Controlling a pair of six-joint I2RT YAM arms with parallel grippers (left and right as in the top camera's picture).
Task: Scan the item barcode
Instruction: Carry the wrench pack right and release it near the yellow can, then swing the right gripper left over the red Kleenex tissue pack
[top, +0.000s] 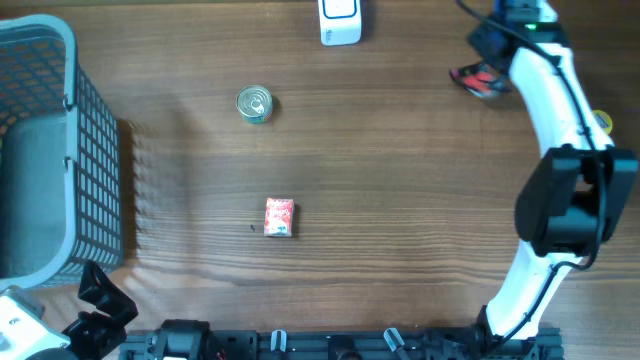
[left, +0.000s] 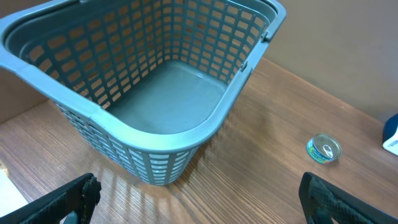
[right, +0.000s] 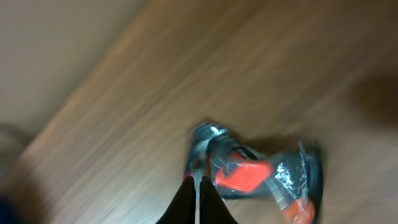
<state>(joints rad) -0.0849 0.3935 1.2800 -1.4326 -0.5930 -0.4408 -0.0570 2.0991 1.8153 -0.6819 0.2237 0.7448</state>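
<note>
Right claw (right: 199, 186) clenched on the edge of a shiny red-and-black packet (right: 258, 177), near the table's (top: 400, 200) far right edge.
The packet's crinkled wrap glints and its print is too blurred to read. The left claw (left: 199, 199) is spread wide before a grey-blue mesh basket (left: 124, 74). The table is brown wood-grain.

The brown wood-grain table (top: 400, 200) bears a grey-blue plastic mesh basket (top: 100, 160) at nine o'clock, a round tin can (top: 254, 104) at eleven, a small red rectangular packet (top: 279, 217) near centre, and a white box-shaped device (top: 340, 22) at twelve. At two is a red and black crinkly wrapped pack (top: 480, 80); it is held above the wood.
</note>
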